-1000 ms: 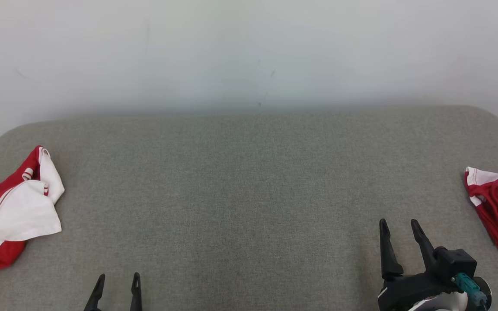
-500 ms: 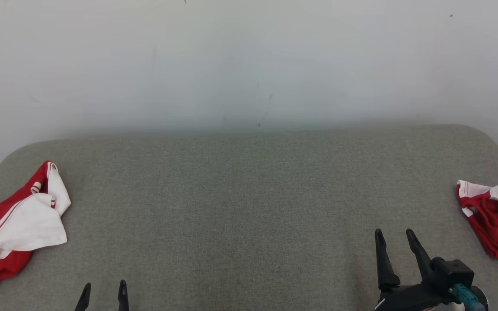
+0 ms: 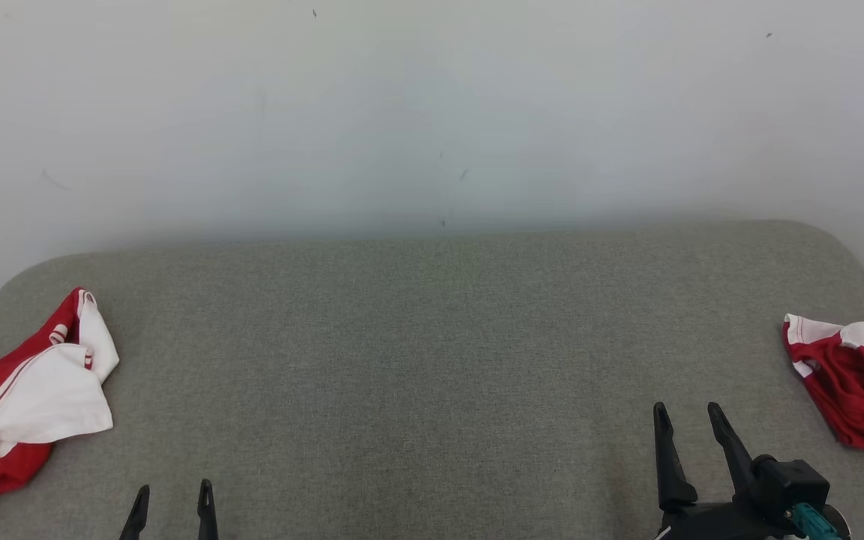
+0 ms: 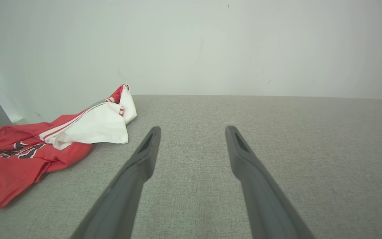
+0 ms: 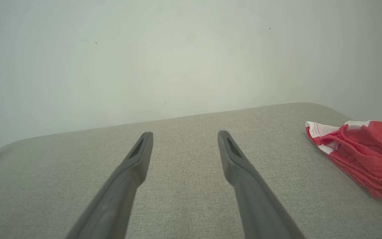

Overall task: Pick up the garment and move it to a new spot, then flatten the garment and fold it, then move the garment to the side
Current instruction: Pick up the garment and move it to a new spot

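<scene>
On the grey padded surface [image 3: 432, 360] before you lie two red-and-white garments, well apart: the left garment [image 3: 23, 397], crumpled at the far left edge with a white panel folded over its red body, and the right garment [image 3: 852, 382], bunched at the far right edge. You have two claws, the left gripper [image 3: 175, 487] and the right gripper [image 3: 687, 410], both spread wide and grasping nothing. Bare grey cloth stretches between each claw and its nearer garment, and one plain white wall [image 3: 432, 112] rises behind the surface.
</scene>
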`<state>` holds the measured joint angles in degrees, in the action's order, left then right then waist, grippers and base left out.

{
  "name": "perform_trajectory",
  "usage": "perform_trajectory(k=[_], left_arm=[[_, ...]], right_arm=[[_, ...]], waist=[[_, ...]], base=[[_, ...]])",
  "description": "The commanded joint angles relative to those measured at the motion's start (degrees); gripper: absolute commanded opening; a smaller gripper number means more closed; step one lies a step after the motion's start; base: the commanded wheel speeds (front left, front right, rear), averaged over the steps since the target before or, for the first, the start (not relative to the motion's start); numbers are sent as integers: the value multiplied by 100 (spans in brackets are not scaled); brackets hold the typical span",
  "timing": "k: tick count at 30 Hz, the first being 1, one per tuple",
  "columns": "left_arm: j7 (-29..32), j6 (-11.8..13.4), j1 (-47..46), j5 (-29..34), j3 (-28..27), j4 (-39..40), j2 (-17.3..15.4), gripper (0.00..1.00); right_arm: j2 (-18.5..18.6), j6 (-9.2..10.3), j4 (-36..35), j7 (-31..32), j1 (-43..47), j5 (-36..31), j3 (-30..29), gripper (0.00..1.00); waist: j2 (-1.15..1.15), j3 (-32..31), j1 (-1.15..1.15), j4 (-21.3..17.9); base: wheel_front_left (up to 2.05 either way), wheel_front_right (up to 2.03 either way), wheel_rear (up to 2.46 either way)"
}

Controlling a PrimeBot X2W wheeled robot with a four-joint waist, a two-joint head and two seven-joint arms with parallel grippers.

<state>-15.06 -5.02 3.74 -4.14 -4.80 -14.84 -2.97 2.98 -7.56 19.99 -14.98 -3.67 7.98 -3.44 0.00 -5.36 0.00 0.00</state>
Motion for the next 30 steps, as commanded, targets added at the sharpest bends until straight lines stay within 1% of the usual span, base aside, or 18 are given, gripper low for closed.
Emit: perform_trajectory(k=[1,6,10,14,19,25,30], left_arm=[[-16,25,66,-60,3,29,11,100],[-16,42,32,-69,34,15,11,100],[-16,52,-16,-68,46,11,10,100],[-16,51,-66,0,24,25,9,100],[-16,27,-33,42,-77,13,9,100],[-16,42,23,41,-308,8,9,100],[-16,90,23,-3,-554,12,10,100]], right_arm=[[-13,15,-24,-27,23,20,21,100],[-13,15,-35,-26,40,22,54,100],[-13,15,-47,-27,71,58,116,100],[-13,15,-43,-26,91,118,184,100],[-13,15,-27,-27,105,177,303,100],[-13,15,-45,-26,82,230,480,100],[-13,15,-56,-26,59,254,688,100]], waist=[[0,15,0,3],[0,67,0,63],[0,137,0,255],[0,203,0,591],[0,279,0,1119],[0,344,0,1726],[0,371,0,2155]], base=[[0,0,0],[0,0,0],[0,0,0],[0,0,0],[0,0,0],[0,0,0],[0,0,0]])
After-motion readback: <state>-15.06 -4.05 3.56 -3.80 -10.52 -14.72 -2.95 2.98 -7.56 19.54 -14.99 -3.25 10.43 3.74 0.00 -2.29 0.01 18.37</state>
